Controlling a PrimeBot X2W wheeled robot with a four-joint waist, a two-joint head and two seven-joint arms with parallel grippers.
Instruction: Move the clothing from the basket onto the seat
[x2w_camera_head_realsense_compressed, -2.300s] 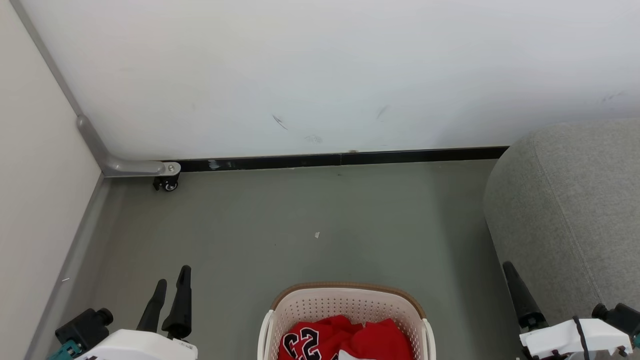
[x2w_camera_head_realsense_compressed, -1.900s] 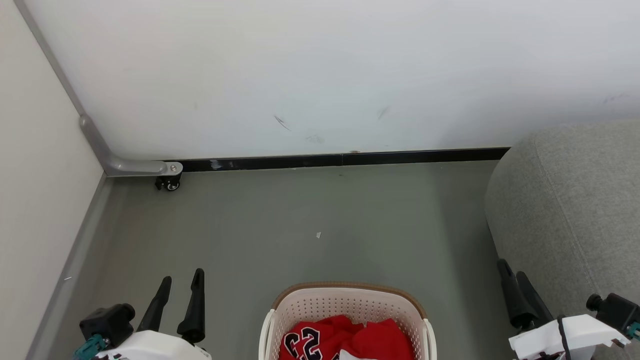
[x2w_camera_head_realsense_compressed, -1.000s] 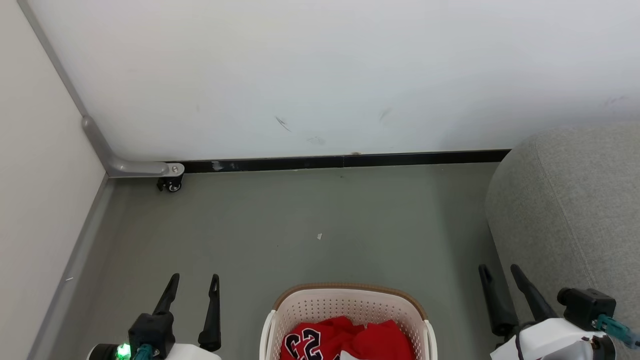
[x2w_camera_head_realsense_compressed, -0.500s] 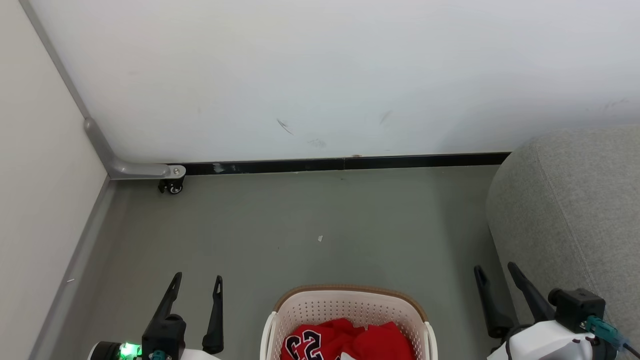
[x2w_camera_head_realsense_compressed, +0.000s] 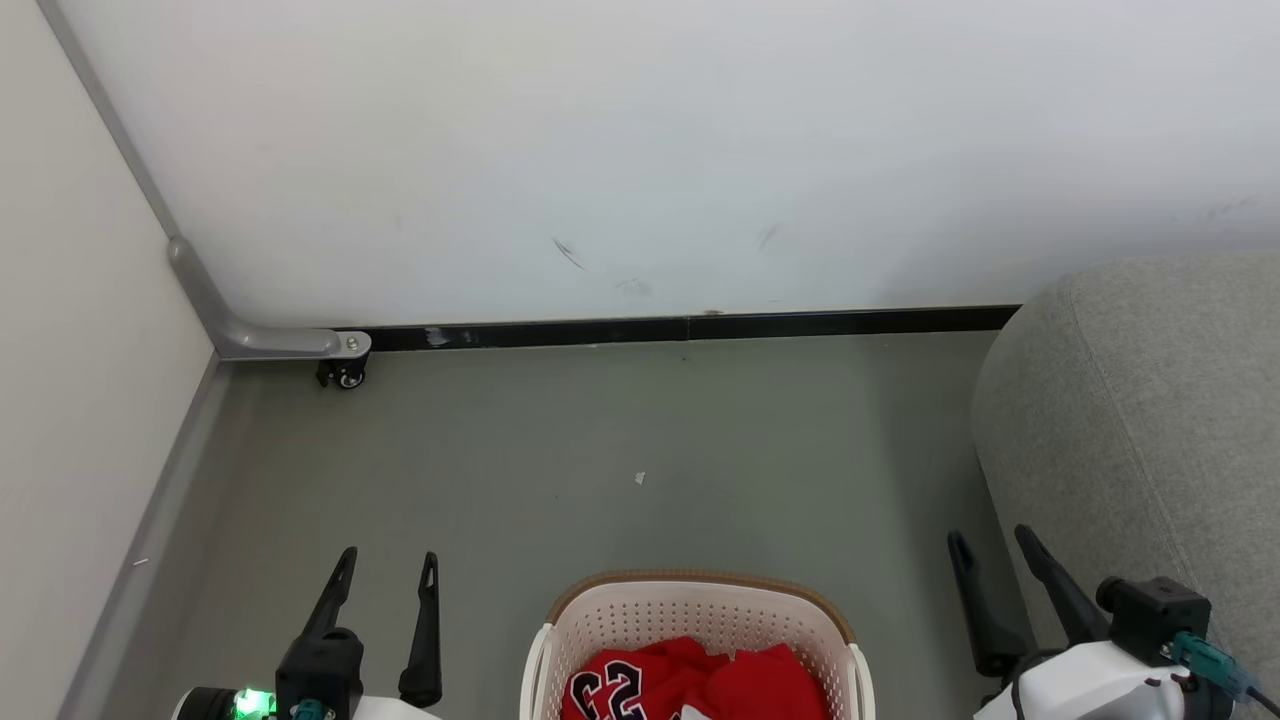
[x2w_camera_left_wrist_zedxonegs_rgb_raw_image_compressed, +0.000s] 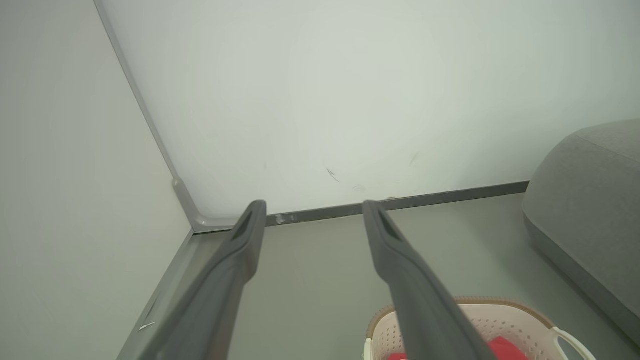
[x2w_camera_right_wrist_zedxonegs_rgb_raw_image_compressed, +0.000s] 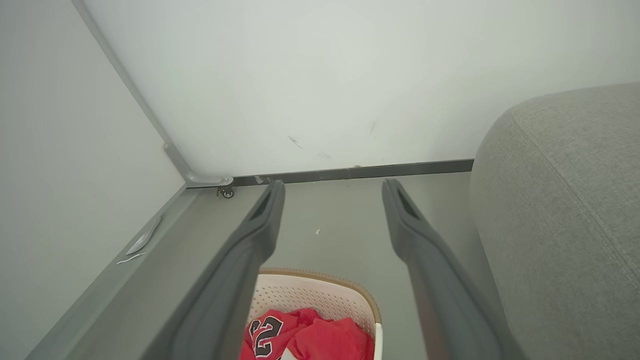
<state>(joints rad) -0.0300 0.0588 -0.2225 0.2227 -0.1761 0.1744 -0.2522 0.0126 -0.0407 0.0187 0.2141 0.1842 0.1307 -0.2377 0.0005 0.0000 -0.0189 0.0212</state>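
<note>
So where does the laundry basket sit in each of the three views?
Head view: basket at bottom centre, cut off by the lower edge.
Left wrist view: basket at bottom right.
Right wrist view: basket at bottom centre.
Shared landmark: the dark skirting strip along the foot of the white wall.

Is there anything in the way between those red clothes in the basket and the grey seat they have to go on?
Nothing visible does. Bare floor separates the basket from the seat to its right; the clothes only need lifting over the basket's own rim.
</note>
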